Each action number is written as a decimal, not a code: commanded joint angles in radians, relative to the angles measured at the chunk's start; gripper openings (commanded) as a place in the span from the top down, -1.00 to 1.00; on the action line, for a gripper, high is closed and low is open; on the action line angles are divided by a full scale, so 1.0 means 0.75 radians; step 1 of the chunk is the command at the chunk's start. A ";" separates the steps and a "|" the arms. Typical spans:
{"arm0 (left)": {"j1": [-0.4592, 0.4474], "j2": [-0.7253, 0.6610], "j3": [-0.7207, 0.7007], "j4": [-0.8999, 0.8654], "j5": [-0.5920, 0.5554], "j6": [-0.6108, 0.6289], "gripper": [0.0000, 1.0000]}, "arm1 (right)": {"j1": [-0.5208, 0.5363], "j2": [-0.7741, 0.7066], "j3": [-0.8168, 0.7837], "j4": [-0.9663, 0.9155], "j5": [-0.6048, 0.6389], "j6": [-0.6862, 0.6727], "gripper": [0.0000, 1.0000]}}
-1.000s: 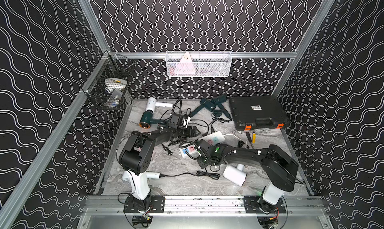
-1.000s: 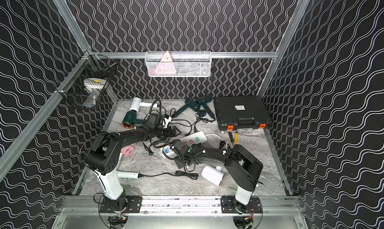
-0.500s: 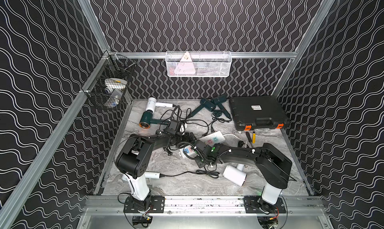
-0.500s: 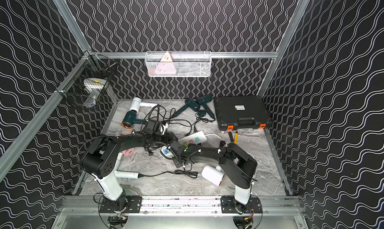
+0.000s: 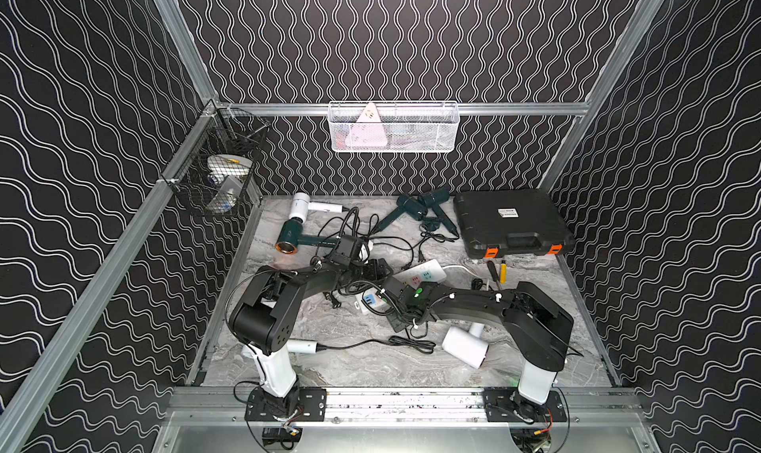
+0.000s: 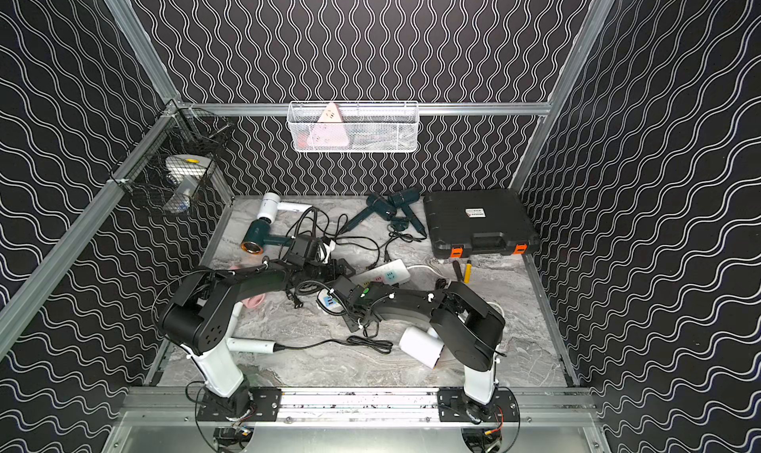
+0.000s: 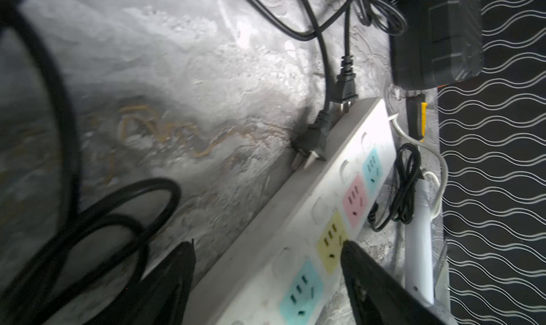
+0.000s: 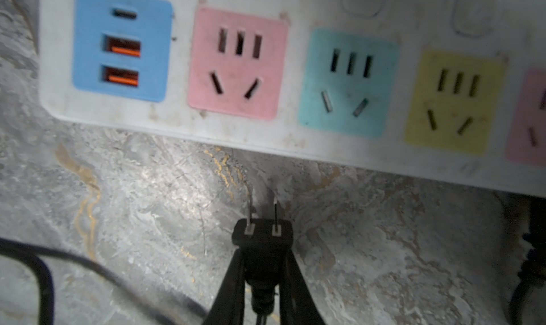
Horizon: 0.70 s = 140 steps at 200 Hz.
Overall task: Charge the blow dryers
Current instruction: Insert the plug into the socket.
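Marble tabletop [image 8: 147,190]; right claw [image 8: 263,257] clamped on plug [image 8: 263,234], left claw [image 7: 267,249] wide apart over power strip [image 7: 307,211]

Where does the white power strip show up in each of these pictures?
Top view: mid-table, between the two arm tips, power strip.
Top view: same spot.
Left wrist: slanting between the fingers of the open left gripper.
Right wrist: just beyond the plug the right gripper pinches.
Shared landmark: the grey marble table beneath it.
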 commanded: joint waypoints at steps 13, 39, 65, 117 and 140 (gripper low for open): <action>0.001 0.021 0.028 -0.008 0.088 0.015 -0.61 | 0.000 -0.051 -0.083 0.163 0.009 -0.012 1.00; 0.031 0.020 0.009 0.033 0.124 -0.011 -0.50 | 0.000 -0.092 -0.163 0.258 0.016 -0.015 1.00; 0.056 0.057 0.036 0.042 0.190 -0.041 -0.36 | 0.000 -0.099 -0.188 0.285 0.027 -0.018 1.00; 0.076 0.101 0.066 0.008 0.224 -0.056 -0.11 | 0.000 -0.090 -0.164 0.280 0.011 -0.021 1.00; 0.082 0.109 0.057 0.008 0.230 -0.068 -0.05 | 0.002 -0.062 -0.124 0.253 -0.001 -0.020 1.00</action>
